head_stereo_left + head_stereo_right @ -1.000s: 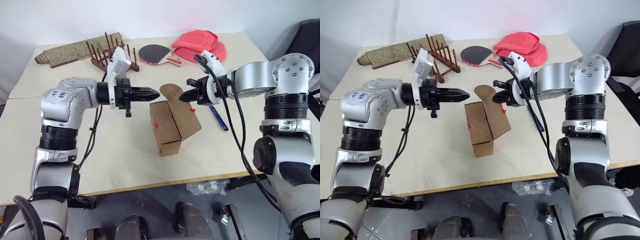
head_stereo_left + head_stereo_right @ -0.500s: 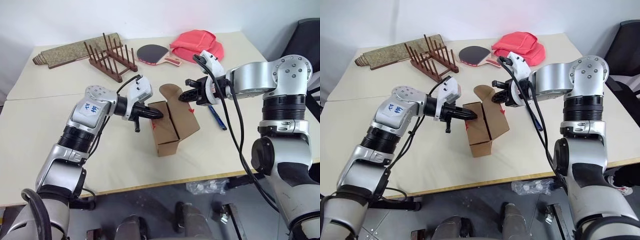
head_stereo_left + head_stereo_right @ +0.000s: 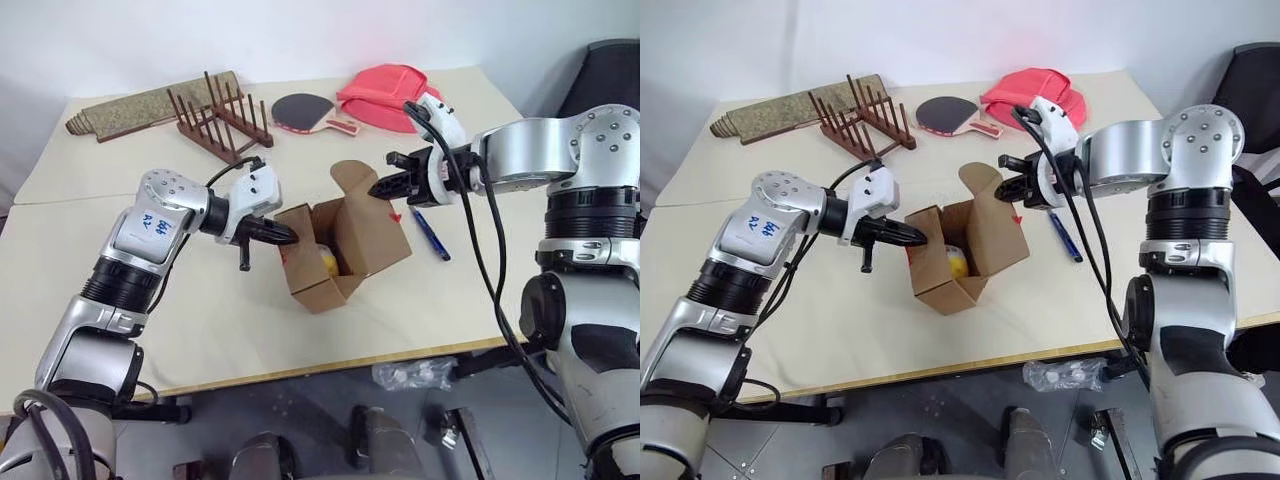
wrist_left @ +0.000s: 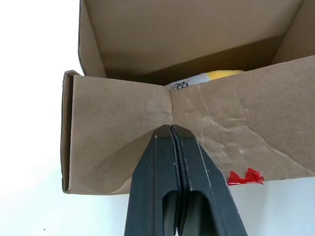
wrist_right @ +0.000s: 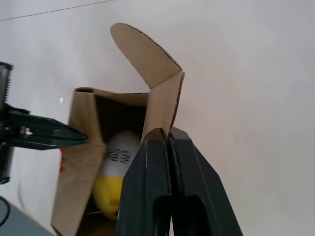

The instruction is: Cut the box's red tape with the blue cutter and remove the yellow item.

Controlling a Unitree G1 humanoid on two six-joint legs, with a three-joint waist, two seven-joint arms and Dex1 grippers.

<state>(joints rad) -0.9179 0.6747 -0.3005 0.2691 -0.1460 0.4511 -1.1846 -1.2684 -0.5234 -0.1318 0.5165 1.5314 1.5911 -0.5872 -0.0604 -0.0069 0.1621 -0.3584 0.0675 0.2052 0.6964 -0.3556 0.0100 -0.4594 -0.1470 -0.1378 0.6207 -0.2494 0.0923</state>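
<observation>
At mid-worktop (image 3: 230, 330), box (image 3: 345, 250) is held open: left claw (image 3: 290, 237) pressed against left flap, right claw (image 3: 378, 189) on right flap; yellow item (image 3: 327, 262) is exposed.

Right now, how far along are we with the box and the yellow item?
Done: the box is open and the blue cutter lies on the table. In hand: the left tool presses on one flap, the right tool pinches the opposite one, spreading them. Left: the yellow item sits inside, not yet lifted out.

Bright, even light; soft shadows fall on the worktop (image 3: 250, 330) just below the left claw (image 3: 292, 238). The wrist views are overexposed, the worktop washed white.
</observation>
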